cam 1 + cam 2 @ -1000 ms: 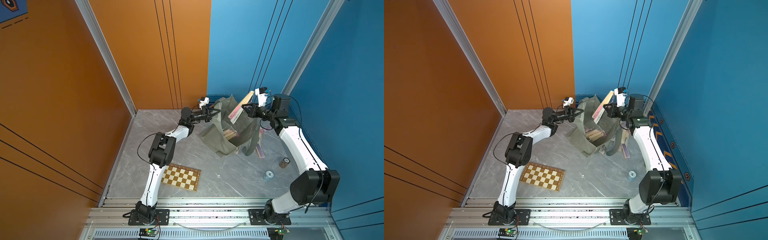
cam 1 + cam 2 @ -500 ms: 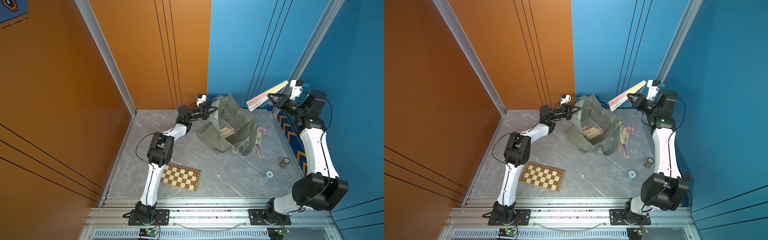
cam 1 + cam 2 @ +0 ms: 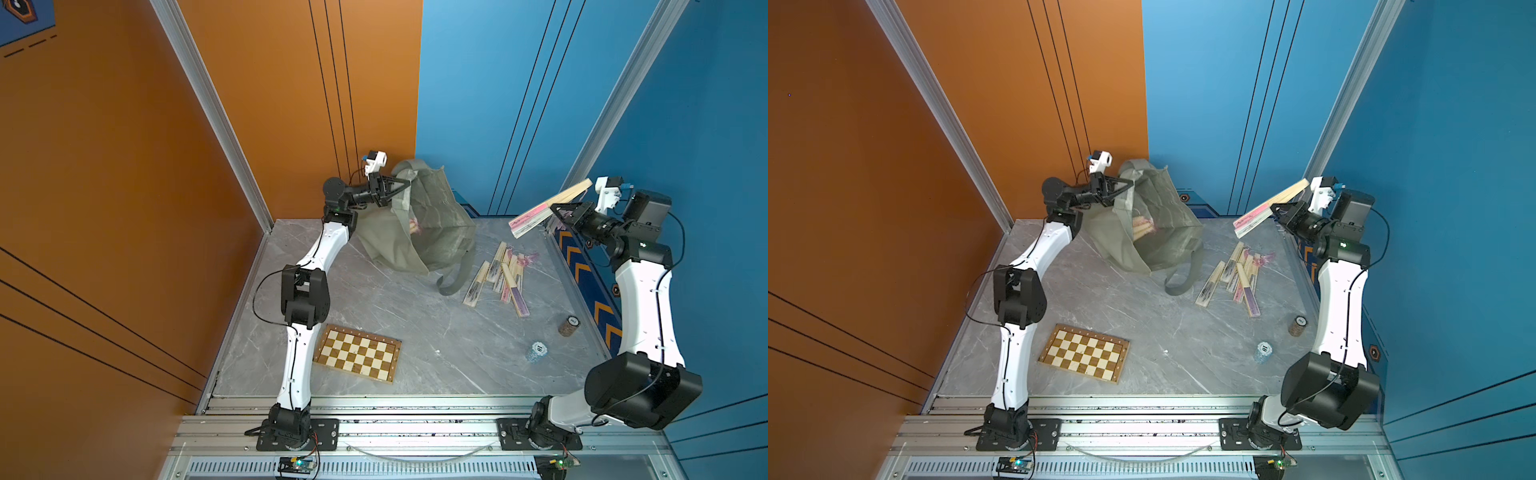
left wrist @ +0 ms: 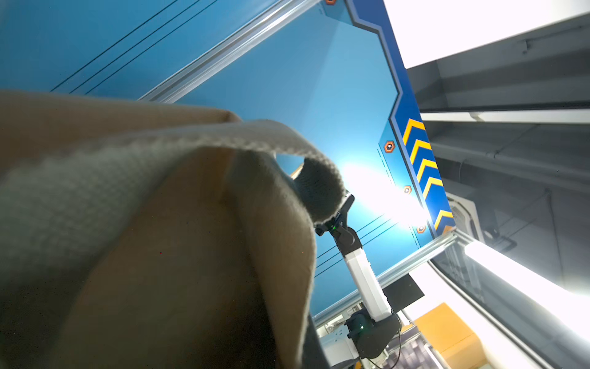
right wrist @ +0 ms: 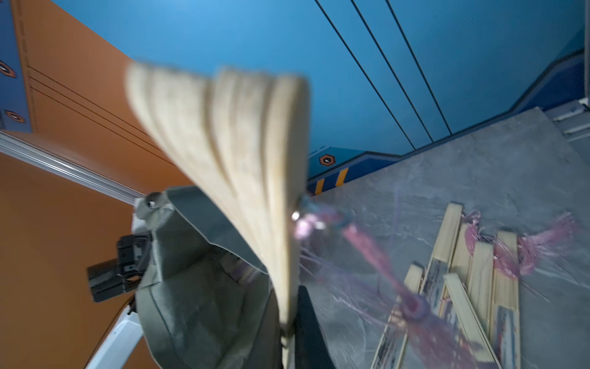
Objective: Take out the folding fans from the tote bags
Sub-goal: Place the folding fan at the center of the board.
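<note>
Several folding fans (image 3: 498, 276) lie piled on the table (image 3: 374, 299) beside the olive tote bag (image 3: 436, 237), the right gripper (image 3: 556, 211) pinches one more fan (image 3: 536, 214) aloft, and the left gripper (image 3: 400, 188), clamped on the bag's rim, holds it up with a few fans (image 3: 415, 226) left inside.

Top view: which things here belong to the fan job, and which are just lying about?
Job: tote bag; held fan; fans inside the bag; fan pile beside the bag.
Lying about: chessboard; blue-white cylinder; brown cylinder.
</note>
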`<state>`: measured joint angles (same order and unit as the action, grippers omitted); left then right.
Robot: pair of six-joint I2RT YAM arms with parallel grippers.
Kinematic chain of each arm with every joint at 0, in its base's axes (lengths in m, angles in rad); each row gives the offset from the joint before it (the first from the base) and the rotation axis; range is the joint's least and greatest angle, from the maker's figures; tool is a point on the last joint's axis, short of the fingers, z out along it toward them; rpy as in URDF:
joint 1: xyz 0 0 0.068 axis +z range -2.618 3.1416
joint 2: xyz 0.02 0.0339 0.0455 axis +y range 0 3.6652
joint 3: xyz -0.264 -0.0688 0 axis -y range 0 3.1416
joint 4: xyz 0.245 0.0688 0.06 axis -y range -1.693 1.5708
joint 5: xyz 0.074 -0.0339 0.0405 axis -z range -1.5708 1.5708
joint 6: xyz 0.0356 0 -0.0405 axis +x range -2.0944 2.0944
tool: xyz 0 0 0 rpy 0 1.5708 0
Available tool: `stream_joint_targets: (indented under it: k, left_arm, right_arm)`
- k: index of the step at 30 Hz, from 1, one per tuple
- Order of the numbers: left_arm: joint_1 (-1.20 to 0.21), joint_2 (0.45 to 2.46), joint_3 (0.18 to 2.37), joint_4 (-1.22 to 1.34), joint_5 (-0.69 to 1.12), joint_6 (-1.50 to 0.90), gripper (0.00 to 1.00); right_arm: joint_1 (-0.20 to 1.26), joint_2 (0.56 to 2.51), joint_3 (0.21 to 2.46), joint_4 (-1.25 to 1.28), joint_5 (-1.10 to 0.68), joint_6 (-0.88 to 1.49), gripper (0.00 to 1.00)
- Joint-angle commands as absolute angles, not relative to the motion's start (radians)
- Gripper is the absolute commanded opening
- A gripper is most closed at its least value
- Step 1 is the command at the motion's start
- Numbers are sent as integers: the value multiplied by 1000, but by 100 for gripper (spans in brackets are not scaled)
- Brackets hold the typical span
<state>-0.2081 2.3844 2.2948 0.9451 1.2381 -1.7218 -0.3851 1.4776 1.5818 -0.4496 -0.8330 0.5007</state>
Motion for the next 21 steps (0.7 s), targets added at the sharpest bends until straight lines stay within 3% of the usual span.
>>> stream_joint_targets:
  k: [1,7,13,21]
  left_arm:
    - [-216,2395,2378,977,1271,-1756,0]
    - [-243,2330,2219,977,1258,-1677,0]
    - [-257,2262,2026,976,1223,-1579,0]
    - [-273,2277,2005,1012,1208,-1593,0]
  right_arm:
    - [-371,1521,1600,-663,-746,373,2]
    - [-305,1637,1615,-856,-570,295,2]
    - [-229,1746,1614,-891,-473,308,2]
    - [-183,1877,1618,-914,-454,330,4]
